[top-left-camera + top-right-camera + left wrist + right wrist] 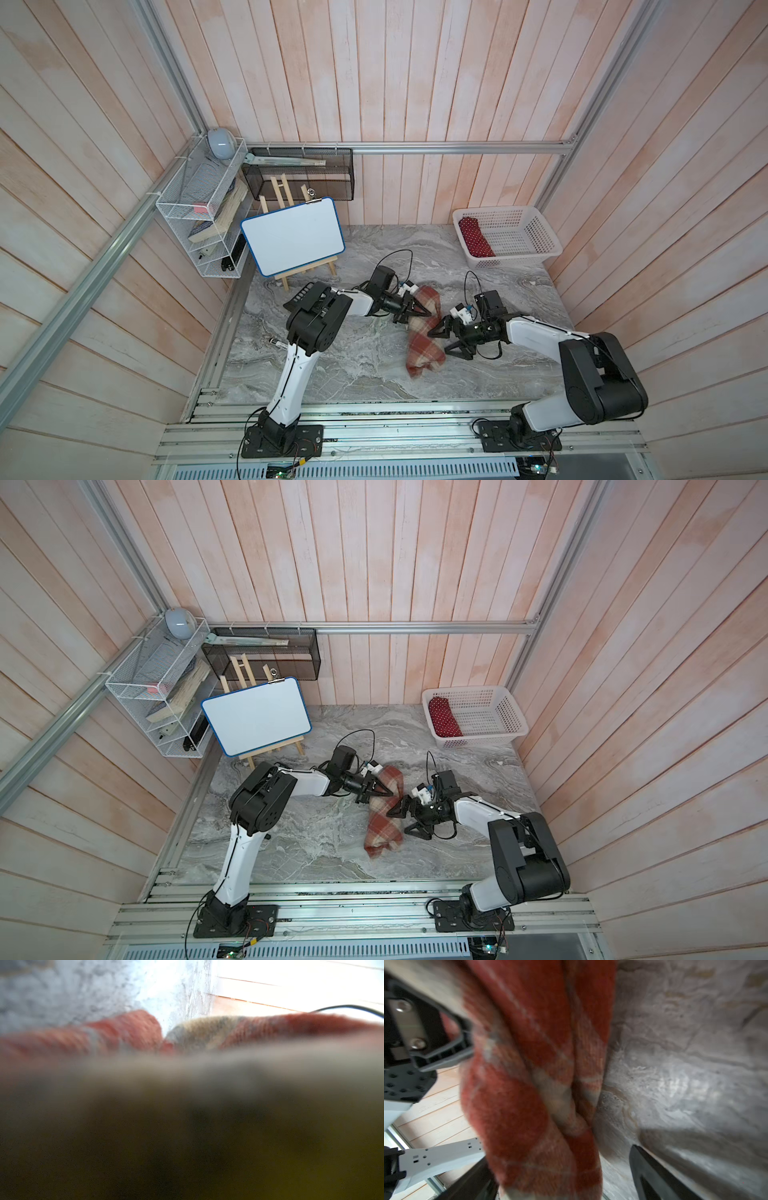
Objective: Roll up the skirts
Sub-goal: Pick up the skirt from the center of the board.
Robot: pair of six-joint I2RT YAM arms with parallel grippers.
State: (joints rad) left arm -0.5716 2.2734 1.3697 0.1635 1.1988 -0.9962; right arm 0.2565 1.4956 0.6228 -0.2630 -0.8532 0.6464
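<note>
The skirt [422,347] [384,825], a thick rust-red, cream and tan plaid cloth, lies as a long loose roll in the middle of the marble table [340,365]. My left gripper [424,316] [384,795] is at the roll's far end, shut on a fold of it. In the left wrist view the skirt [239,1028] shows beyond a dark blur that hides the jaws. My right gripper [438,343] [397,823] [558,1153] stands open at the roll's middle from the right. One finger is over the skirt [529,1064] and the other is on the table beside it.
A white plastic basket [528,237] at the back right holds a red dotted cloth roll [476,237]. A whiteboard on an easel [293,235], a white wire shelf [199,208] and a black mesh bin [299,174] stand at the back left. A marker [276,342] lies by the left arm.
</note>
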